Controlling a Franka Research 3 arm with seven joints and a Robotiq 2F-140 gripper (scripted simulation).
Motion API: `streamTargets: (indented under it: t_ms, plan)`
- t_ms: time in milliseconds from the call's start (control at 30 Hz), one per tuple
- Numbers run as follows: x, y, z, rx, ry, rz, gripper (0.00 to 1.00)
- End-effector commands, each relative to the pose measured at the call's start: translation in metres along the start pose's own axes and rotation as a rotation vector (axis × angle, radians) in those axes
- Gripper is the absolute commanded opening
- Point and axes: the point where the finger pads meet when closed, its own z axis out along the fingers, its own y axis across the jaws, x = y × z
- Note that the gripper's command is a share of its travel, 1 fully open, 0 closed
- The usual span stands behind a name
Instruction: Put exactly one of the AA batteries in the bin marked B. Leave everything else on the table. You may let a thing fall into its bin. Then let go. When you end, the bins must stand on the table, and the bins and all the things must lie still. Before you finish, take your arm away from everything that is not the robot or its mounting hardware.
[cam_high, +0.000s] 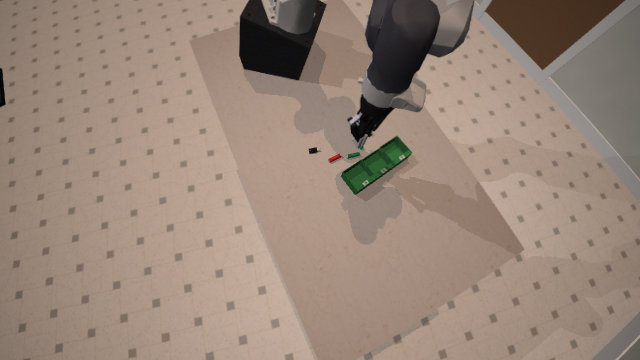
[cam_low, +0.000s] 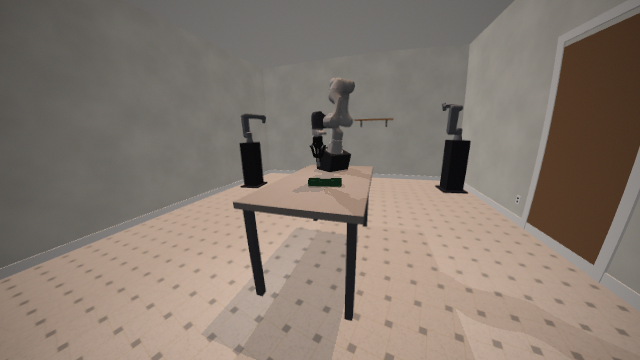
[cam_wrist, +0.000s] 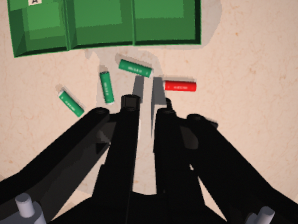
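Observation:
My gripper (cam_high: 359, 144) (cam_low: 318, 163) (cam_wrist: 147, 90) is shut, with only a narrow empty gap between its fingertips. It hangs above the table close to the batteries. In the wrist view a green battery (cam_wrist: 135, 68) (cam_high: 353, 155) lies just beyond the fingertips, a second green battery (cam_wrist: 107, 87) lies left of them and a third green battery (cam_wrist: 71, 103) farther left. A red battery (cam_wrist: 180, 86) (cam_high: 334, 158) lies right of the fingertips. The green three-part bin (cam_high: 348, 184) (cam_low: 325, 182) (cam_wrist: 133, 25) stands beyond them; its left compartment's label looks like A. The other labels are unreadable.
A small black USB stick (cam_high: 313, 150) lies on the table (cam_high: 300, 210) (cam_low: 295, 197), beyond the red battery from the bin. The arm's black base (cam_high: 275, 50) (cam_low: 334, 161) stands at the table's far end in the exterior view.

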Motion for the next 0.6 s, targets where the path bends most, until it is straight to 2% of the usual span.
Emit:
streamTargets:
  t_ms: [0, 233, 567]
  plan:
    - [0.026, 0.006, 0.019, -0.004, 0.015, -0.039, 0.05]
    - [0.069, 0.015, 0.057, -0.004, 0.015, -0.039, 0.05]
    - [0.069, 0.015, 0.057, -0.004, 0.015, -0.039, 0.05]
